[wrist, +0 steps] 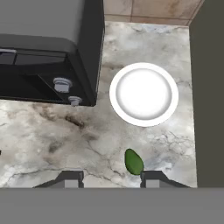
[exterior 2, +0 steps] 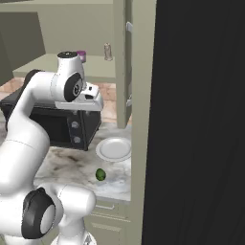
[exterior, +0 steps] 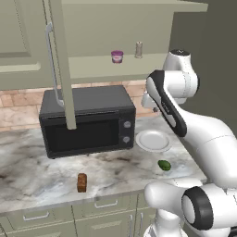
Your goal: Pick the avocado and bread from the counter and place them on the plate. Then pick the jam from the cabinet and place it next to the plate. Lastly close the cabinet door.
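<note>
Dark green, the avocado (wrist: 134, 162) lies on the marbled counter (exterior: 41, 171) near its front edge, just in front of the white plate (wrist: 144, 94) and apart from it. The plate sits bare beside the black microwave (exterior: 88, 120), at that oven's knob side. The reddish-brown bread (exterior: 82, 182) stands upright well to the left, near the counter's front edge. Up in the open cabinet (exterior: 120, 28) the purple jam (exterior: 117, 56) rests on the shelf, a thin beige shaker (exterior: 138, 49) near it; the cabinet door (exterior: 60, 60) hangs open in front of the microwave. The gripper (wrist: 109, 180) hovers above the counter, fingers spread wide and holding nothing, the avocado just beside its right fingertip (wrist: 153, 178).
</note>
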